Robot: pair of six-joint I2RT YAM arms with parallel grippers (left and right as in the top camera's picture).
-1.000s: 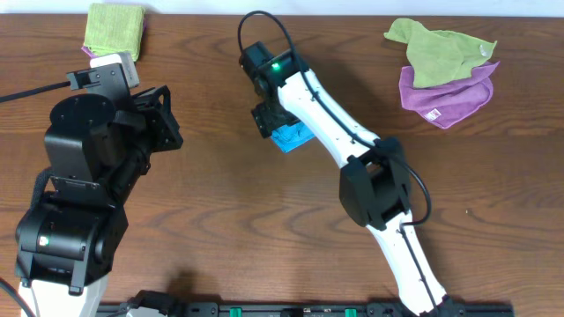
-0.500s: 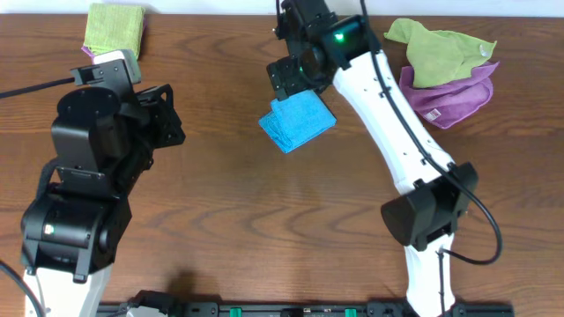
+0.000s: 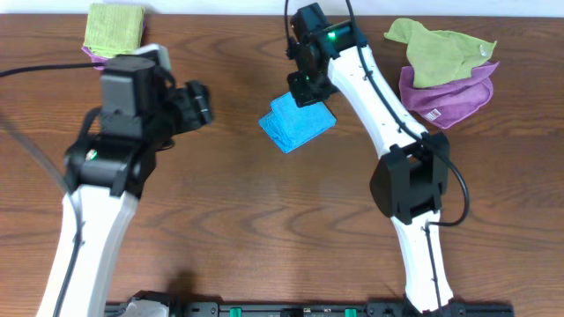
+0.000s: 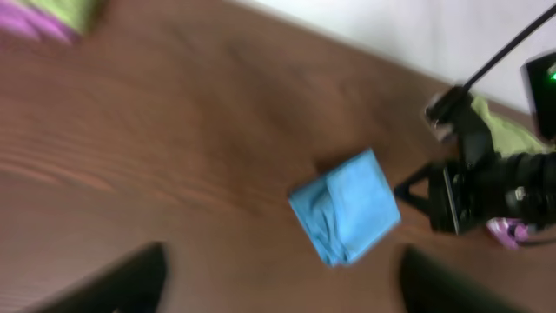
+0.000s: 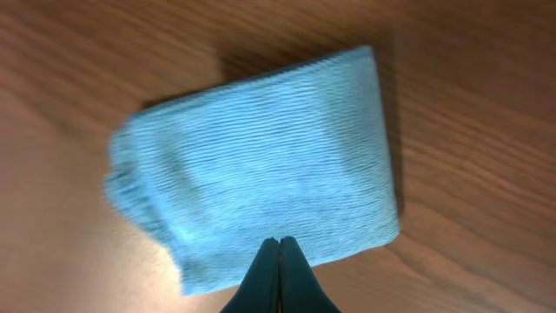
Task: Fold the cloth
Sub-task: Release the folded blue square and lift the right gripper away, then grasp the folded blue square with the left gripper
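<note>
Blue cloth (image 3: 297, 121), folded to a small thick square, flat on the bare wood of the desk (image 3: 264, 229), about midway across and toward the far side. Looks like the tail end of the fold step: layers stacked, one corner slightly puffed and rumpled, nothing gripped.

Right fingers (image 5: 279, 265) pressed together to a narrow point, empty, poised over one edge of the square. Clear of it, not brushing it. Left fingers (image 3: 198, 103) spread wide, empty, well to the left of the cloth and aimed toward it.

Probably next: right fingers lifting clear, then left fingers coming in to grip the square and lift it. For the latter, a light grip with no dragging, so as not to unroll the layers.

Plenty of open wood all round the square, most of it toward the near side and between the two arms. Far-left corner taken by a folded green cloth (image 3: 115, 28). Far right taken by a crumpled green cloth (image 3: 436, 48) atop a purple cloth (image 3: 445, 95), both well apart from the blue one. Far desk edge close behind the right arm, so safer to pull back toward the near side.
</note>
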